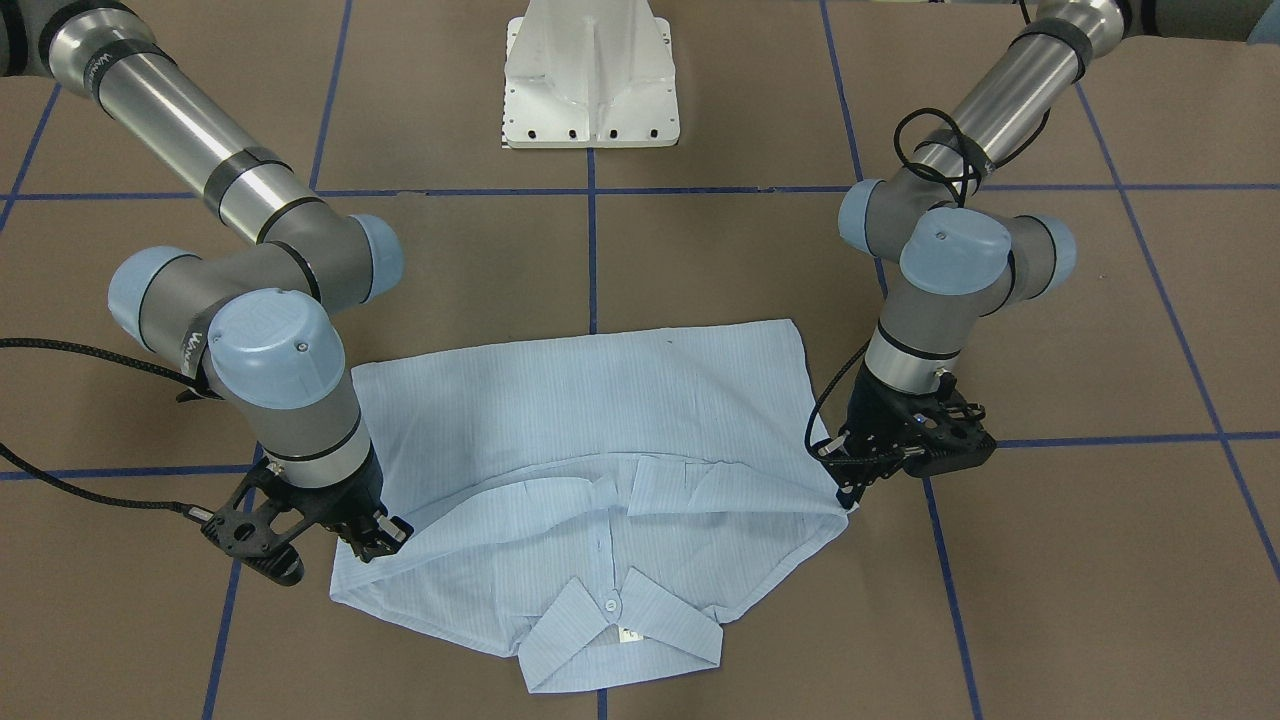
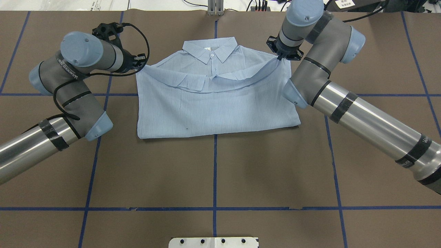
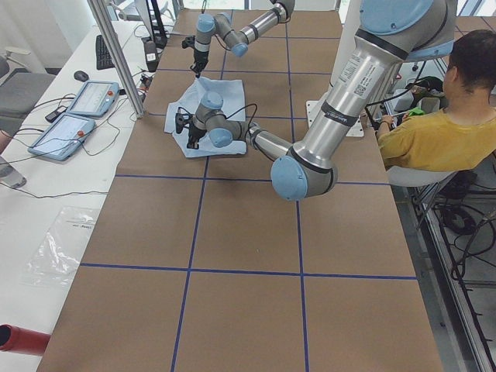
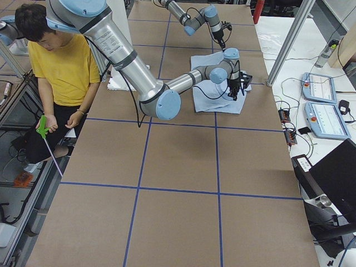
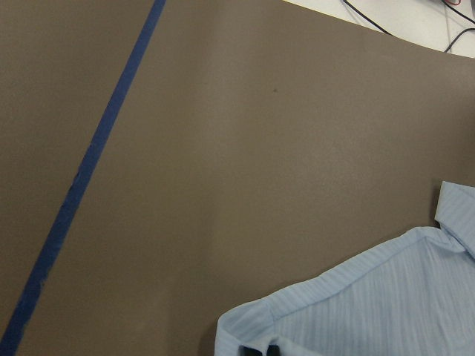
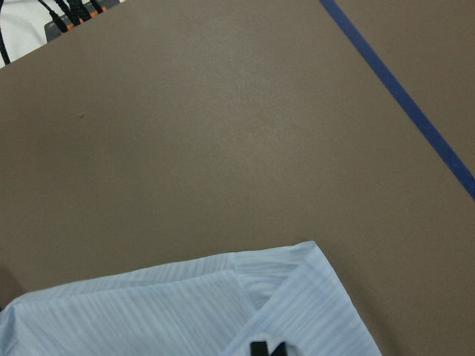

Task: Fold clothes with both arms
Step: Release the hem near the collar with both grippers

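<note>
Right now the light blue shirt (image 2: 213, 110) lies on the brown-papered counter (image 2: 268, 165), well apart from the robot's white base (image 2: 213, 243), with its buttoned collar (image 2: 220, 51) pointing away from the robot. Each tool is clamped on cloth near a shoulder of the shirt: the left tool (image 2: 140, 64) pinches the edge on its own side and the right tool (image 2: 280, 57) the opposite edge, both holding it a little above the counter. Between them the gripped fold sags in a shallow curve across the chest, just below the collar.
</note>
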Motion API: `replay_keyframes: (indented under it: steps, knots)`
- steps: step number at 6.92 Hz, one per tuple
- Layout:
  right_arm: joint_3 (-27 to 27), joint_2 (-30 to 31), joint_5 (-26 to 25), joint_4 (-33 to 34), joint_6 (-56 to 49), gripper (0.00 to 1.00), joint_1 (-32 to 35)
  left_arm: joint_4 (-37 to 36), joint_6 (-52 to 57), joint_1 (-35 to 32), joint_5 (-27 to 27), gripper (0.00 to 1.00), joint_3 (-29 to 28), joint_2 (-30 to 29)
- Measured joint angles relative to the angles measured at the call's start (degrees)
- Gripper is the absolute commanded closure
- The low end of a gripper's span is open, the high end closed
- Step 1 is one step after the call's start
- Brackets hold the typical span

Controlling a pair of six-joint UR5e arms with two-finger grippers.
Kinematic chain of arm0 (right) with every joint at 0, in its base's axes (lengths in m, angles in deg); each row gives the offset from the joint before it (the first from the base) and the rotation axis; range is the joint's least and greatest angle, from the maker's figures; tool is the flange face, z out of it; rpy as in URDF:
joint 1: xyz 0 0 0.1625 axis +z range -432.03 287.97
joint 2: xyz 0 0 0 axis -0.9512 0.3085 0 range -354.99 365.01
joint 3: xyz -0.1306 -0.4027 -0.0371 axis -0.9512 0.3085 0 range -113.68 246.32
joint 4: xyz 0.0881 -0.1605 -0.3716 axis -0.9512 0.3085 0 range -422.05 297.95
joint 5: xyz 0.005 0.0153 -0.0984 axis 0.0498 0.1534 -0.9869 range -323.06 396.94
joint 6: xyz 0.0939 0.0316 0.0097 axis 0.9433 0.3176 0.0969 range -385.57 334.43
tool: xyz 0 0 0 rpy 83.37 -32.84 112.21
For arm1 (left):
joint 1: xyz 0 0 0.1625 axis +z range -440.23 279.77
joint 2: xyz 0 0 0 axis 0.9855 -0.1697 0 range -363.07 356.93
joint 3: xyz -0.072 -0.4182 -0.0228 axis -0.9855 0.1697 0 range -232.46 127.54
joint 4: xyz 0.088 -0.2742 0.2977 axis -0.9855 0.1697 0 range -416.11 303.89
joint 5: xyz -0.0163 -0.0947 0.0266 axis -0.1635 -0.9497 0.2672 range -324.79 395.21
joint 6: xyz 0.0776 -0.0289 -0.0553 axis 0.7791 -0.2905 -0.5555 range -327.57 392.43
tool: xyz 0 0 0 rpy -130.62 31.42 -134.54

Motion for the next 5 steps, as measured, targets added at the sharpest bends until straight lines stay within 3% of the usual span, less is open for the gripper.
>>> replay_keyframes:
  steps: [5]
  knots:
    - [3.6, 0.0, -0.3, -1.4, -0.3, 1.0, 1.0, 4.6, -0.9, 0.0, 0.1, 1.0, -4.2, -1.6]
